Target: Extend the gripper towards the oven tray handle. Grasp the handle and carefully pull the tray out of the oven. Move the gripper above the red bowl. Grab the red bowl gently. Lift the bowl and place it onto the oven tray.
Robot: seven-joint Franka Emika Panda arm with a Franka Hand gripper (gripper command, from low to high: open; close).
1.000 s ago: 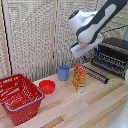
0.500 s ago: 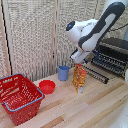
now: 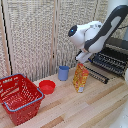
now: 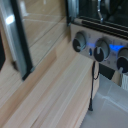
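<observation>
The red bowl (image 3: 47, 86) sits on the wooden table between the red basket and the blue cup. The gripper (image 3: 80, 58), at the end of the white arm, hangs just above an orange box, to the exterior view's right of the bowl and well above it. Its fingers are open, and nothing shows in them. The oven (image 3: 119, 49) stands at the exterior view's right. The wire tray (image 3: 108, 62) sticks out of its front, with the handle bar (image 3: 97, 75) along the front edge. The wrist view shows the oven's knobs (image 4: 100, 48), not the fingers.
A big red basket (image 3: 19, 97) stands at the exterior view's left. A blue cup (image 3: 63, 73) stands behind the bowl. An orange box (image 3: 81, 78) stands upright right under the gripper. A slatted screen (image 3: 35, 35) closes the back. A black cable (image 4: 93, 85) hangs by the table edge.
The arm has shifted a little and come slightly lower, still above the orange box. The tray, bowl, cup and basket have not moved.
</observation>
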